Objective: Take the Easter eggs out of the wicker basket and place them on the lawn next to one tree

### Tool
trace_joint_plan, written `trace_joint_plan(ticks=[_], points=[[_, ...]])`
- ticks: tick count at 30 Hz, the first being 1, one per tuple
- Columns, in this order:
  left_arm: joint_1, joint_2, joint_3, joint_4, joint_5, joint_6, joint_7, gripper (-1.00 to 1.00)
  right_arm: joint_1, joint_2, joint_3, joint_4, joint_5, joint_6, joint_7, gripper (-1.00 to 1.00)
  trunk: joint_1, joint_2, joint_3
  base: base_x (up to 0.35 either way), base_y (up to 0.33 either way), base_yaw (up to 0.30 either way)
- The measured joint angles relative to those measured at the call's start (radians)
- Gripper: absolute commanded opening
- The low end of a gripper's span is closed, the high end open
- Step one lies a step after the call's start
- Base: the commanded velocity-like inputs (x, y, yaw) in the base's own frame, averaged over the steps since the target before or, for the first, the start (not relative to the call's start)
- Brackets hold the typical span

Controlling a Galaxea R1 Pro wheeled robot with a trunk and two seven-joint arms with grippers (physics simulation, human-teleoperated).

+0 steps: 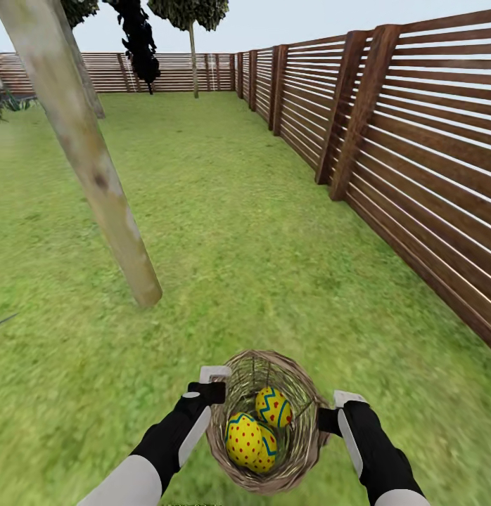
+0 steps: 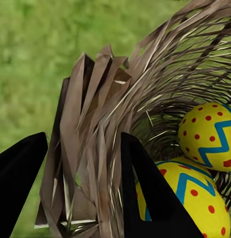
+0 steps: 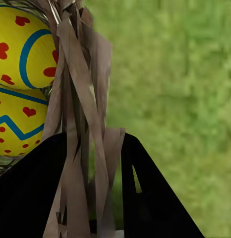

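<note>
Head view: wicker basket (image 1: 296,469) holds Easter eggs (image 1: 251,441).

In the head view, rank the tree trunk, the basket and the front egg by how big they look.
1. Tree trunk, largest.
2. Basket.
3. Front egg, smallest.
The basket and egg are nearer the camera, so this is apparent size only.

My head cam looks forward and down over both my arms, across the lawn (image 1: 224,232) toward the fence (image 1: 414,154) on the right and the pale tree trunk (image 1: 91,161) ahead-left. The wicker basket (image 1: 270,422) sits low in that shot. Each wrist cam is jammed right up against the basket's rim, looking along its pincer fingers, grass blurred behind. All three views share the basket wall (image 2: 95,148) (image 3: 81,124) and the eggs (image 1: 251,441) (image 2: 209,136) (image 3: 21,54) inside.
</note>
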Motion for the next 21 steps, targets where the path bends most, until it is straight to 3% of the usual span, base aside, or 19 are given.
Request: trace_joint_plan(ticks=[21], points=[[0.0,0.0,0.002,0.0,0.0,0.0,0.001,-1.0,0.0,0.0,0.001,0.001,0.002,0.0,0.0,-1.0,0.0,0.0,0.0,0.0,0.0,0.29]])
